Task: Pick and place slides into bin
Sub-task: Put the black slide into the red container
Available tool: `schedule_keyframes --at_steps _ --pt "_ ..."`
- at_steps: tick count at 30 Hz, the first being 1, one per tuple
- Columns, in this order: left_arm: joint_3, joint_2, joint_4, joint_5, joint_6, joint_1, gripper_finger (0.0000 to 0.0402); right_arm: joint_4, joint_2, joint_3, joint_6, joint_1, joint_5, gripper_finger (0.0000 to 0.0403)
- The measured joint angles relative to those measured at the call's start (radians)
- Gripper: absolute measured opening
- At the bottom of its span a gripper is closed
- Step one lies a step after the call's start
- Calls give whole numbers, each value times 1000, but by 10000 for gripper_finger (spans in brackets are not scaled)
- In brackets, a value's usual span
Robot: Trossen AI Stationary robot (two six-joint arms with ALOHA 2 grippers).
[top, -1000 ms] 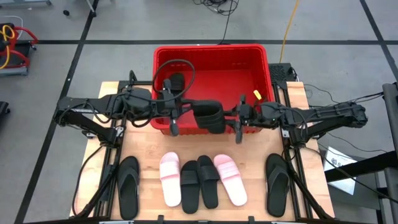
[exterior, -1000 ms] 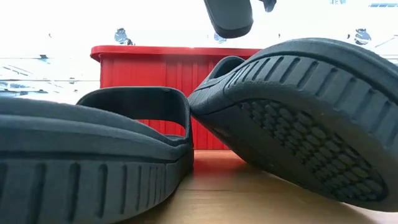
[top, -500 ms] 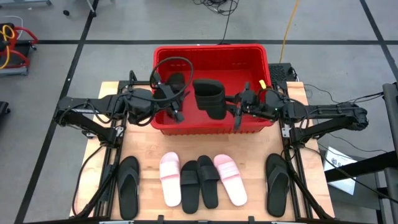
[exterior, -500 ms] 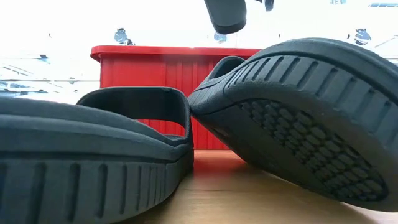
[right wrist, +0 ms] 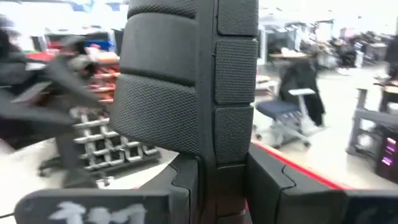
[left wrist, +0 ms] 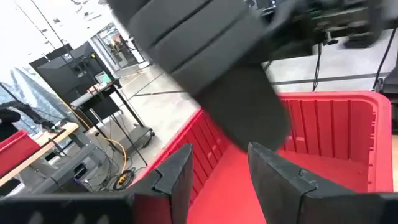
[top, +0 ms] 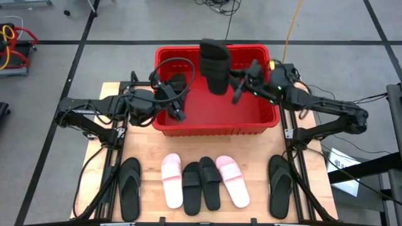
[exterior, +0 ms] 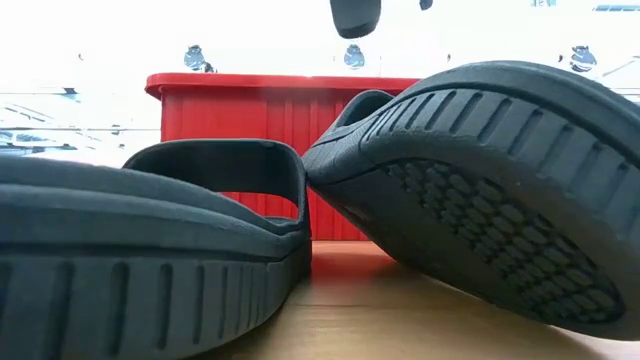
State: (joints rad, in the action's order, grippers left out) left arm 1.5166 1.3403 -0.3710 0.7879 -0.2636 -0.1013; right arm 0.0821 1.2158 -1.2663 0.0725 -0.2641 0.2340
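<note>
- Hanging over the far half of the bin (top: 217, 122), a black slide (top: 214, 66) is clamped in the right gripper (top: 239, 88), whose fingers close on its edge in the right wrist view.
- The slide lies just left of that gripper, its long axis running near to far, with its far end over the bin's far wall.
- Directly below it the red floor is bare, so I judge a straight release would land it inside; drifting farther away risks the far rim.
- The left gripper (top: 178, 113) hovers above the bin's left part with its fingers (left wrist: 174, 177) spread apart and holding nothing; the slide hangs just right of and beyond it.
- The right arm is the one carrying the load, and the left is near enough to be brushed if the slide swings.
- The slide looks thick-soled and stiff, with a broad band and a dimpled texture seen close up in the right wrist view (right wrist: 186, 93).
- Another dark sandal (top: 178, 83) already rests in the bin's left part, partly hidden by the left arm's cable.
- On the near table (top: 248, 154) remain two black flip-flops (top: 130, 188), a pink pair (top: 172, 180) and a black pair (top: 201, 183) between them.
</note>
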Motion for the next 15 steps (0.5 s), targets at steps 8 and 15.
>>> schedule_keyframes --at_steps 8,15 --pt "-1 -18 -4 36 -31 -4 159 -176 220 -184 146 -94 -5 78" --pt "-1 -103 -26 71 -41 -6 159 -200 360 -203 394 -162 -4 77"
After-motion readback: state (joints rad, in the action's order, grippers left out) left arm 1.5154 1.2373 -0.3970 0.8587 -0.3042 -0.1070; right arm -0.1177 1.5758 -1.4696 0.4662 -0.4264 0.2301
